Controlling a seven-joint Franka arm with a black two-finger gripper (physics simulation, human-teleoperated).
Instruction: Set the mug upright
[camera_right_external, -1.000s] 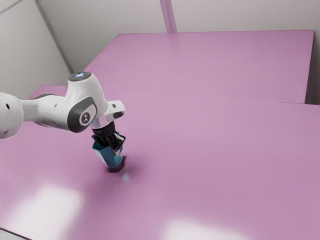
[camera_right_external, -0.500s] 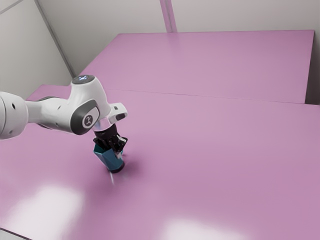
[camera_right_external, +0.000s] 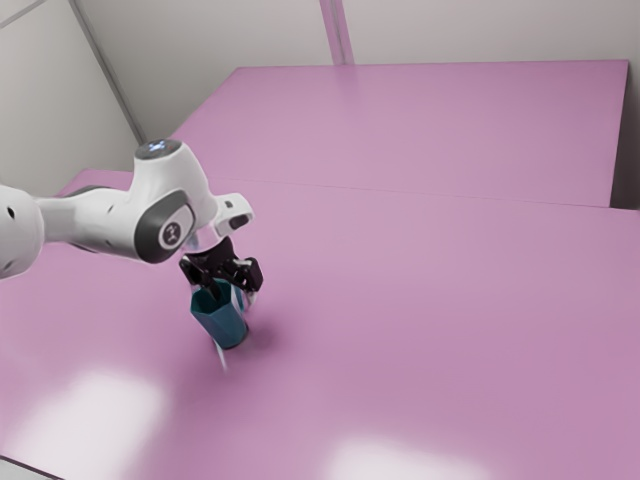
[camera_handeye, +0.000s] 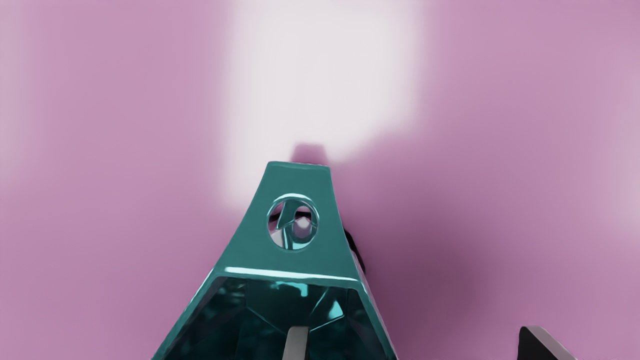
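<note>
In the exterior view the black gripper (camera_right_external: 232, 292) is low over the table at the teal mug (camera_right_external: 221, 320), whose mouth faces up toward the hand. The mug leans toward the exterior view's left, its base low near the tabletop. In the wrist view the gripper (camera_handeye: 414, 331) stands open, with one finger inside the mouth of the mug (camera_handeye: 300, 260) and the other outside, well away from the wall. A round hole shows in the side wall. The mug's underside is hidden.
The glossy pink table (camera_right_external: 430, 330) carries bright reflections, and a second pink surface (camera_right_external: 420, 130) lies behind it. Pale walls (camera_right_external: 480, 30) rise beyond. The arm (camera_right_external: 90, 225) reaches in from the exterior view's left.
My fingers have spread apart, and the hand has risen slightly over the last half second. The mug's rim has swung toward the exterior view's right, leaving it less tilted.
</note>
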